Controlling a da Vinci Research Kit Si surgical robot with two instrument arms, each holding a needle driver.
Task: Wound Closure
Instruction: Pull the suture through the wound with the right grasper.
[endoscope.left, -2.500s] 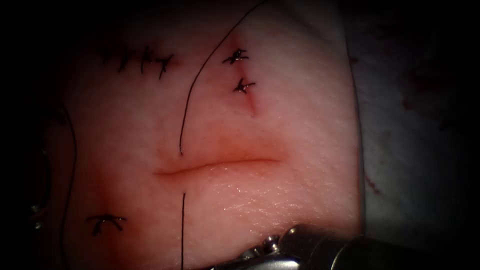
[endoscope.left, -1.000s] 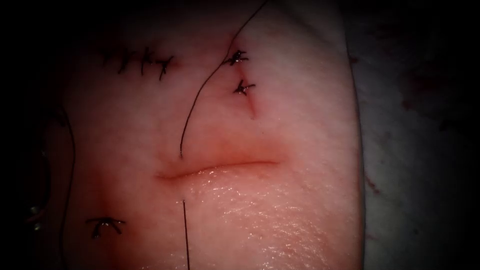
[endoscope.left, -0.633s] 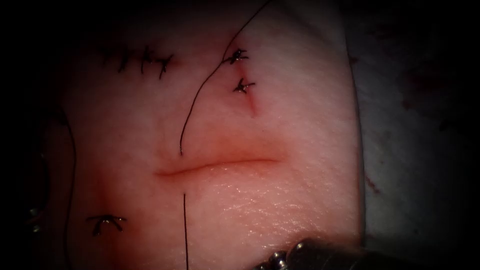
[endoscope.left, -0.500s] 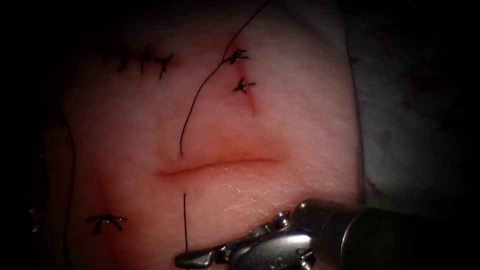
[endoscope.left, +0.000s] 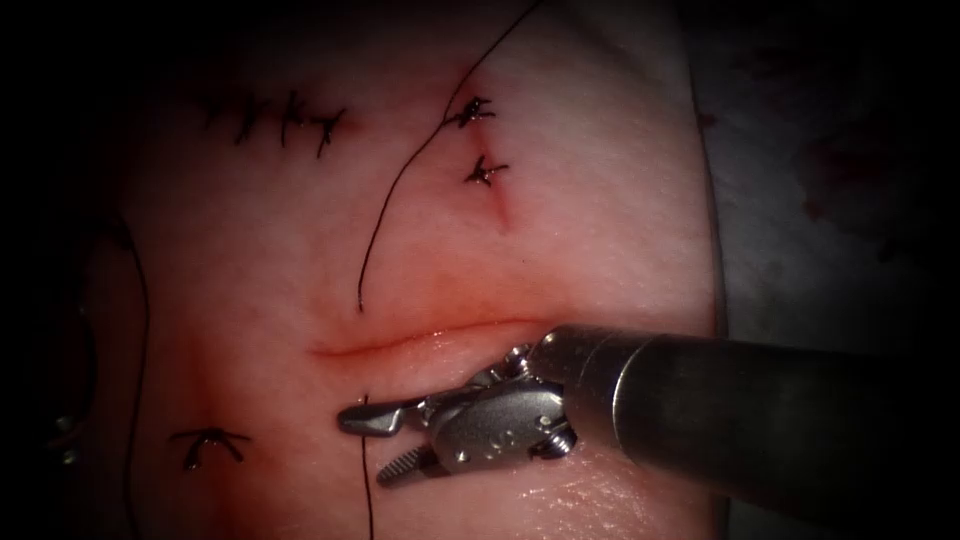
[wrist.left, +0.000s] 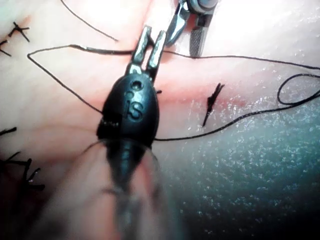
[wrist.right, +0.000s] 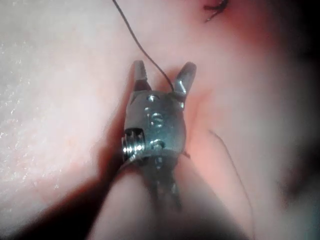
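The tissue (endoscope.left: 600, 200) carries a shallow, nearly level cut (endoscope.left: 400, 340). A black thread (endoscope.left: 367, 500) leaves the tissue just below the cut's left end and runs down. My right tool (endoscope.left: 365, 445) reaches in from the right with its jaws open, one on each side of this thread and holding nothing. The right wrist view shows the same: right tool (wrist.right: 162, 72), thread (wrist.right: 145, 50) between the spread jaws. Another thread (endoscope.left: 385, 205) enters the tissue above the cut and climbs away. A thread (wrist.left: 100, 50) crosses the tip of my left tool (wrist.left: 151, 35); I cannot tell whether it is held.
Finished stitches sit at the upper left (endoscope.left: 280, 120), upper middle (endoscope.left: 478, 112) and lower left (endoscope.left: 210, 440). A long thread (endoscope.left: 145, 330) hangs down the dark left side. Pale cloth (endoscope.left: 800, 200) lies beyond the tissue's right edge.
The right tool dropped out at the bottom edge, then came back in, moved up and left to the thread below the cut, and opened its jaws around it.
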